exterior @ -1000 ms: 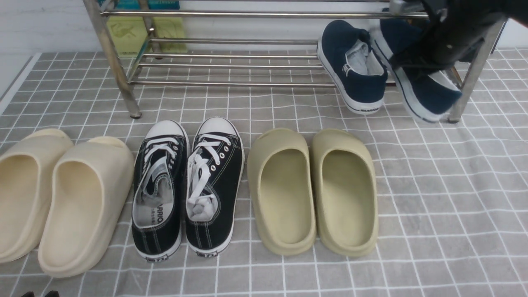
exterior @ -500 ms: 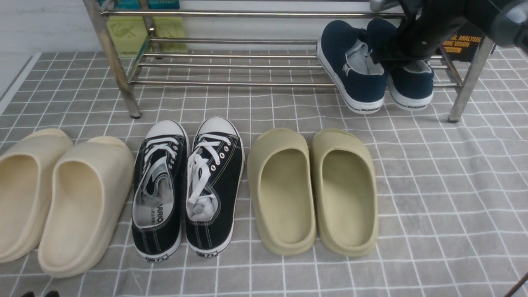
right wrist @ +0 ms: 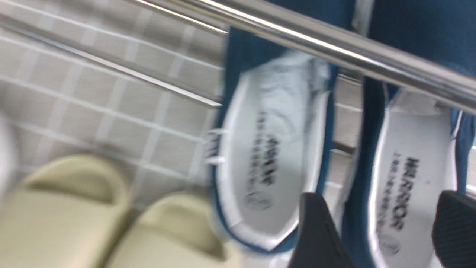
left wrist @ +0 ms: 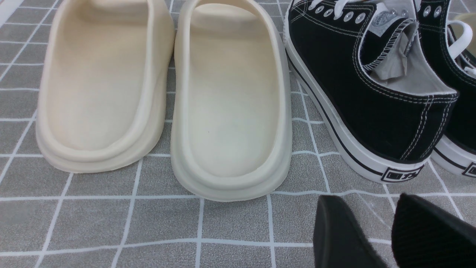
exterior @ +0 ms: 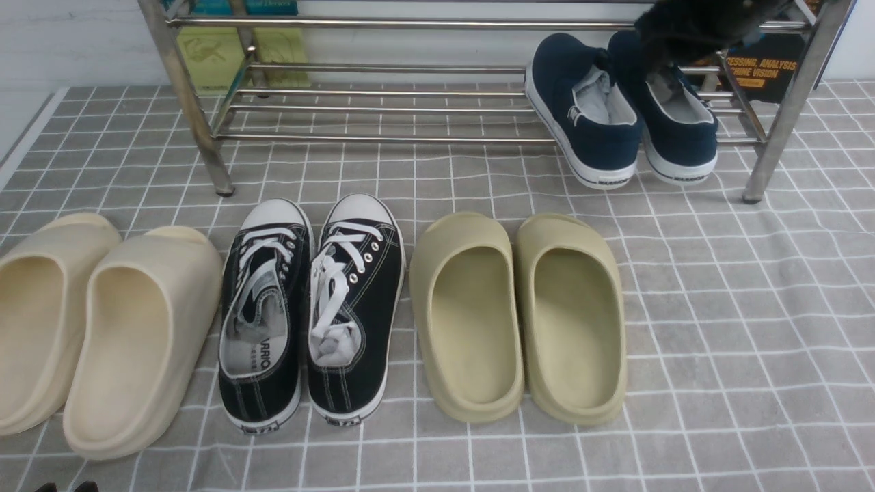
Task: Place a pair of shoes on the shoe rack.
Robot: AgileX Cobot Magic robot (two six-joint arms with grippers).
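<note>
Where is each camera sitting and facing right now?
Front: between the arms, facing forward across the checked cloth to the shoe rack; right arm blurred top right.
Left wrist: low over the cloth, facing cream slides and black sneakers; open left hand shows.
Right wrist: above the rack, looking down on the navy shoes; open right hand shows.
Shared: front and right wrist both show navy shoes, olive slides.

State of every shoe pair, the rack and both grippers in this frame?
Rack: upright.
Navy shoes: on the rack's lower bars, ungripped.
Black sneakers: on the cloth, laced.
Olive slides: on the cloth.
Cream slides: on the cloth.
Right gripper: open, empty, above navy shoes.
Left gripper: open, empty.
</note>
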